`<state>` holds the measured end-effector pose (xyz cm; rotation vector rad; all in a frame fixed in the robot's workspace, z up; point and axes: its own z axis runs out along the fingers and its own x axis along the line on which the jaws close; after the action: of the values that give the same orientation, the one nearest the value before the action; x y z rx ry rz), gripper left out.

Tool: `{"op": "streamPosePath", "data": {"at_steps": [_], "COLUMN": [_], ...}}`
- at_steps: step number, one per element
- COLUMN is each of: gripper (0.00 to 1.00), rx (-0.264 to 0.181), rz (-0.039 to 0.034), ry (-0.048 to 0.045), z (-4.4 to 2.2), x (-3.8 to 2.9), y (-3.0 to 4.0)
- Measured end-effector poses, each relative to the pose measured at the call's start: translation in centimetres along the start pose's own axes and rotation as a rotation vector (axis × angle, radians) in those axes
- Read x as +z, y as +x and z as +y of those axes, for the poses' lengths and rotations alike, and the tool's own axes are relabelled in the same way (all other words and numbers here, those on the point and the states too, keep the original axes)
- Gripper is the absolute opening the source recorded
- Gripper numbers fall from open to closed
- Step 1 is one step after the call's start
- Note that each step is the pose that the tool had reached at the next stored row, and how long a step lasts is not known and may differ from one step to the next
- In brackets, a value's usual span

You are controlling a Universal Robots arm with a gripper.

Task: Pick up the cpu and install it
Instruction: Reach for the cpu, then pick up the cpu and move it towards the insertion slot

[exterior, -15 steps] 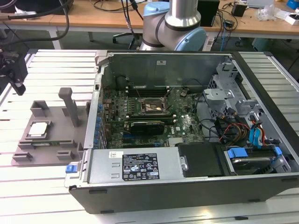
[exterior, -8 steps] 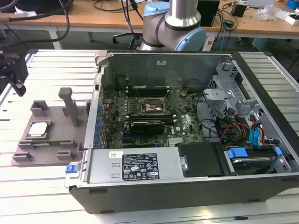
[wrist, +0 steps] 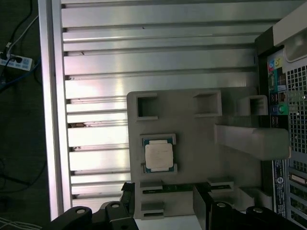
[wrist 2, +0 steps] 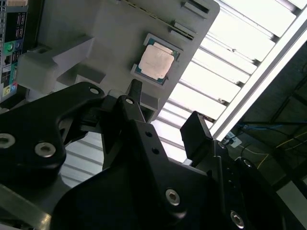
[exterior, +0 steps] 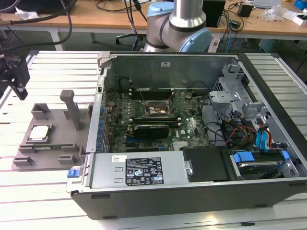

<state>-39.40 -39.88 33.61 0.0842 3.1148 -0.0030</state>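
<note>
In the exterior view, the small flat square silvery-grey metal-topped cpu (exterior: 39, 132) lies seated in the grey plastic fixture tray (exterior: 60, 139) on the pale slatted metal worktop (exterior: 43, 191), at the exterior view's left of the open dark metal computer case (exterior: 192, 196); the black end effector (exterior: 21, 92) hangs above the tray's far side, apart from the chip. In both wrist views the end effector (wrist 2: 165, 108) stands spread and empty, short of the cpu (wrist: 159, 156). The chip is judged light, stiff, smooth-topped and fragile underneath, so opposite rim edges suit gripping.
</note>
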Motion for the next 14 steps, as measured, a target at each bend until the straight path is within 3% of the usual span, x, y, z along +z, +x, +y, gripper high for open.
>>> {"op": "streamPosePath", "data": {"at_steps": [14], "gripper": [0.6], "rx": [0.0], "rz": [0.0], "ry": [0.0], "z": [0.0], "x": [0.64], "y": [0.02]}}
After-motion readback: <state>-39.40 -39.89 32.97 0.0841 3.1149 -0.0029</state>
